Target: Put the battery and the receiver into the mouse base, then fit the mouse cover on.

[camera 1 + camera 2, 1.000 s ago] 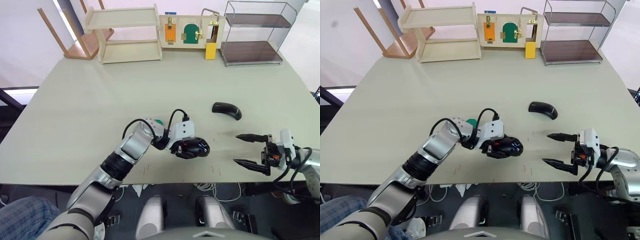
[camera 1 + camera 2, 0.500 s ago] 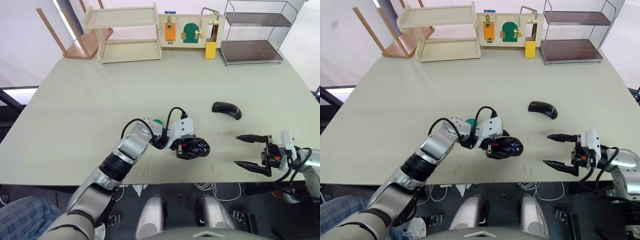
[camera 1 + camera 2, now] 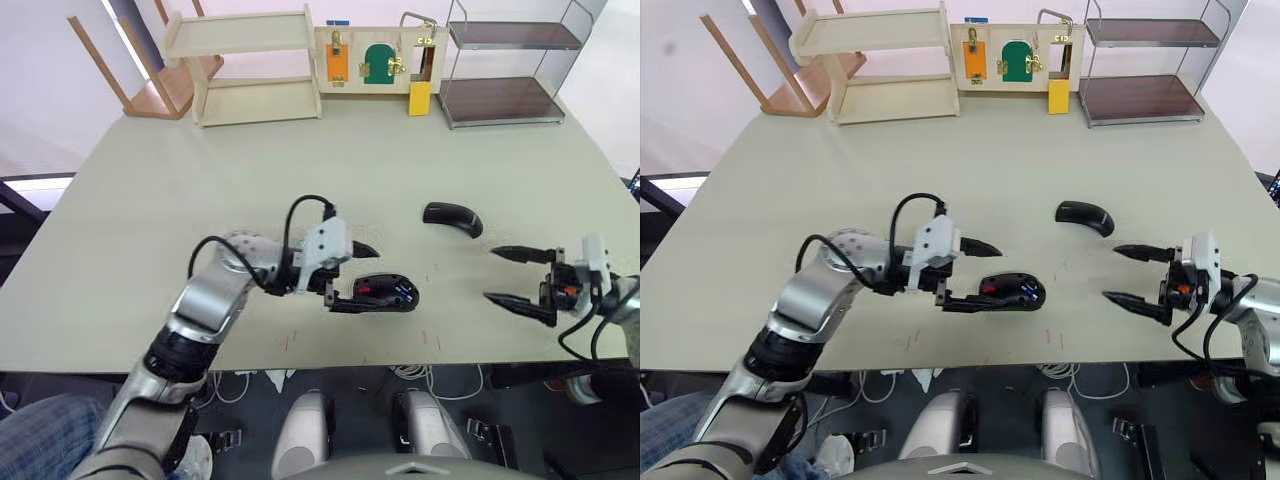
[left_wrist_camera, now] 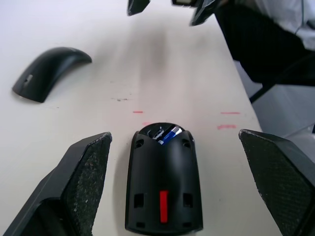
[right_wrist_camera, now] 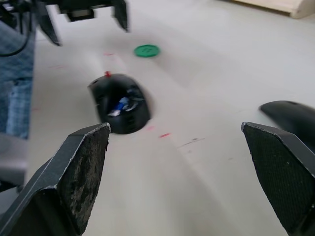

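My left gripper [image 3: 350, 275] has its jaws released, spread wide, holding nothing; its 2 black fingers [image 3: 362, 249] point toward the mouse base [image 3: 385, 292], 1 tip beside its near end, the other off to the far side. In my left wrist view the mouse base [image 4: 164, 188] lies flat on the table [image 3: 200, 190] between the 2 finger pads, clear of both, red patch toward the wrist. The battery [image 4: 170, 134] sits in the compartment at the base's far end, blue with a pale end showing. I cannot make out the receiver. My right gripper [image 3: 520, 278] is also released, jaws wide apart and empty, hovering near the table's front edge, well apart from the base, to its right. The mouse cover [image 3: 453, 217] lies on the table beyond and between the 2 grippers, arched side up, touching neither. A green disc [image 5: 146, 50] shows in my right wrist view, beyond the mouse base. Wooden shelf [image 3: 250, 65], latch board [image 3: 378, 58] and wire rack [image 3: 505, 65] line the far edge.
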Motion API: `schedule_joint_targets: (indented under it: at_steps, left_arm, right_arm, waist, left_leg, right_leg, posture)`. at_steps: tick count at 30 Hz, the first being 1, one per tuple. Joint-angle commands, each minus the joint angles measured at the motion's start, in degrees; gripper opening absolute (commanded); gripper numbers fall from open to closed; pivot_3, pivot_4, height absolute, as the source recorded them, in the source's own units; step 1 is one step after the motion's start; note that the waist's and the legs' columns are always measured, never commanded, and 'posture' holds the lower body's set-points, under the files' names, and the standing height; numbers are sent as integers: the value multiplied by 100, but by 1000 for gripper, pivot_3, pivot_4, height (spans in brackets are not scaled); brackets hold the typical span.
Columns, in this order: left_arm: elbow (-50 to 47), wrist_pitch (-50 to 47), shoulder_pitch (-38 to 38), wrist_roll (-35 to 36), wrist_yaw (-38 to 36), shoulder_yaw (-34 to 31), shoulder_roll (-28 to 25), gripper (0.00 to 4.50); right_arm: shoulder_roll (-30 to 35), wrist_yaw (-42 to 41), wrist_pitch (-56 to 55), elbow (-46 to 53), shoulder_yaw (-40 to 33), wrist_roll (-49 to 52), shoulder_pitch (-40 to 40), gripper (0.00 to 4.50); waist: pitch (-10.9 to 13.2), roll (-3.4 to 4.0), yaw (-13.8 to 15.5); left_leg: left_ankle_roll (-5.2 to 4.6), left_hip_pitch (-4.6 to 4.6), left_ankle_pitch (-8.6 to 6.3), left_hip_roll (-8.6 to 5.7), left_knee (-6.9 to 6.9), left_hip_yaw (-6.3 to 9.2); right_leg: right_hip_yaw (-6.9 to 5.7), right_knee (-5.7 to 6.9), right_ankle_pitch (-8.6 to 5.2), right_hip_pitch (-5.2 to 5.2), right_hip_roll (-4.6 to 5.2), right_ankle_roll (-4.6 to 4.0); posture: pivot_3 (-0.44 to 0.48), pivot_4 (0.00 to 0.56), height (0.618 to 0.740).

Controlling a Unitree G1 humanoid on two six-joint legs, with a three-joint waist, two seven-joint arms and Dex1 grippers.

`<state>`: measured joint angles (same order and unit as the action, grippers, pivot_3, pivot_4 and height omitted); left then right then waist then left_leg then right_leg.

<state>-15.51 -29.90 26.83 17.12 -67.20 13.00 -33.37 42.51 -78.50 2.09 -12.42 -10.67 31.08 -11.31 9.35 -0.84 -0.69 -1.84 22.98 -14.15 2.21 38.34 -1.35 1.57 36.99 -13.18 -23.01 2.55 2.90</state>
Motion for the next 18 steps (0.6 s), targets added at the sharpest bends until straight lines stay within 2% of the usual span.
schedule_joint_targets:
  at_steps: [1,5,18]
  left_arm:
    - [-289,236,-313,404,69,-538,-83,4402]
    - [-409,267,-680,987,161,-1201,-55,4402]
    - [-806,829,-1726,1576,136,-2238,-564,4402]
  right_arm:
    - [89,488,-32,-483,-46,-417,-517,4500]
    - [117,876,95,-1355,220,-967,-1305,4500]
    - [-186,1346,-348,-3605,953,-2240,-3198,4500]
  waist:
    - [4,3,-4]
    - [10,4,-11]
    - [15,9,-53]
  left_leg:
    - [0,0,0,0,0,-1]
    - [0,2,0,0,0,-12]
    - [0,46,0,1,-5,-56]
  right_leg:
    - [2,0,0,-1,1,0]
    - [6,0,1,-5,3,-1]
    - [20,-2,3,-55,6,-1]
  posture:
    - [0,150,740]
    - [0,150,740]
    - [0,150,740]
